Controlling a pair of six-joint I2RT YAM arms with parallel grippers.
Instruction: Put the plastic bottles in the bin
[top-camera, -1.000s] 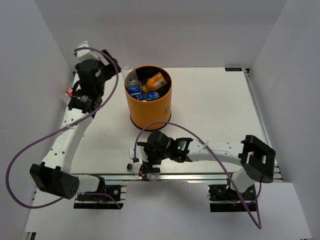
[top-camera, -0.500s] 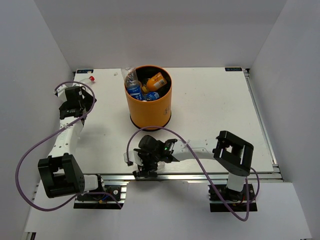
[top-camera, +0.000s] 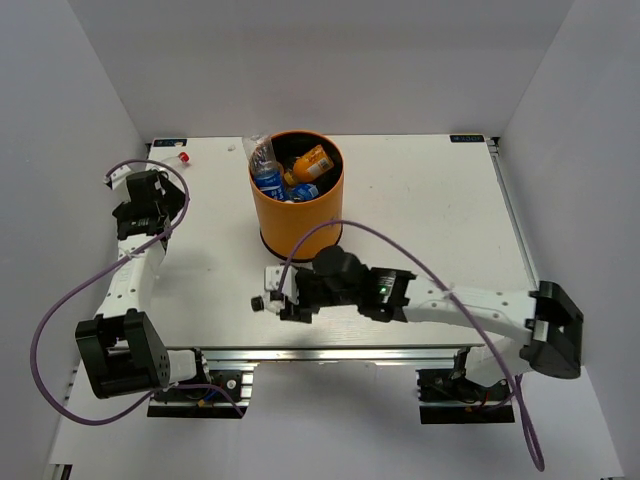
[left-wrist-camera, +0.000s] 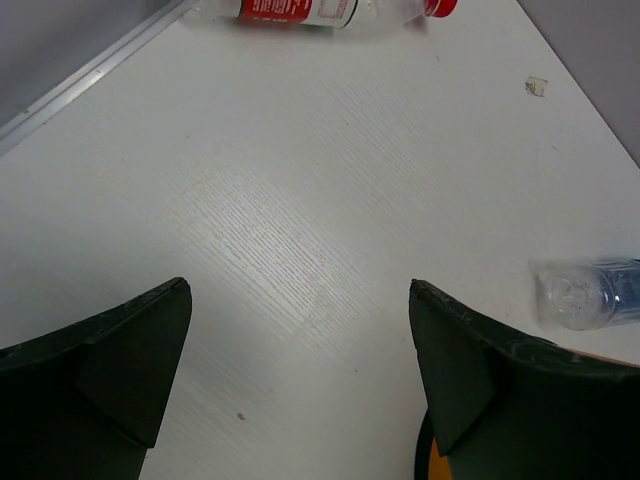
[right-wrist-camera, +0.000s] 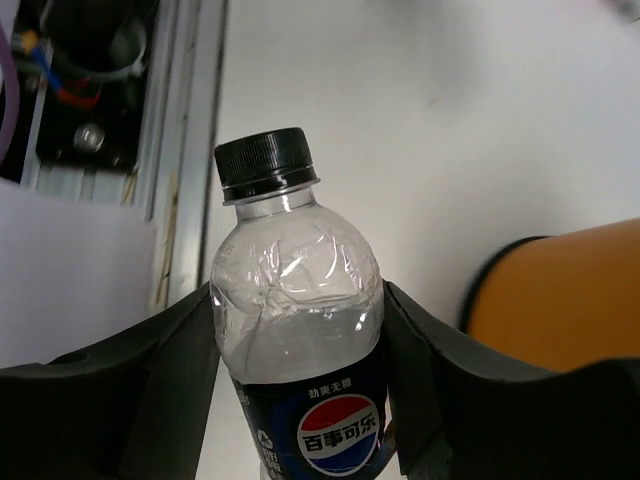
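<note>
The orange bin (top-camera: 296, 215) stands mid-table with several plastic bottles inside, among them an orange one (top-camera: 313, 160) and a blue-labelled one (top-camera: 268, 181). A clear bottle (top-camera: 261, 152) (left-wrist-camera: 585, 295) leans over its left rim. My right gripper (top-camera: 272, 298) (right-wrist-camera: 298, 300) is shut on a clear bottle with a dark label and black cap (right-wrist-camera: 290, 330) (top-camera: 260, 301), just in front of the bin (right-wrist-camera: 560, 290). A red-labelled bottle (top-camera: 170, 158) (left-wrist-camera: 320, 10) lies at the far left corner. My left gripper (top-camera: 143, 183) (left-wrist-camera: 300, 290) hangs open and empty, short of that bottle.
The table's left rail (left-wrist-camera: 90, 80) runs beside the red-labelled bottle. A small scrap (left-wrist-camera: 537, 86) lies on the white tabletop (top-camera: 430, 210). The near aluminium edge (right-wrist-camera: 185, 150) is just in front of the held bottle. Purple cables (top-camera: 60, 300) loop off both arms.
My right gripper closed on the dark-labelled bottle and lifted it from the near edge. The left arm drew back from the bin to the left side, then held still.
</note>
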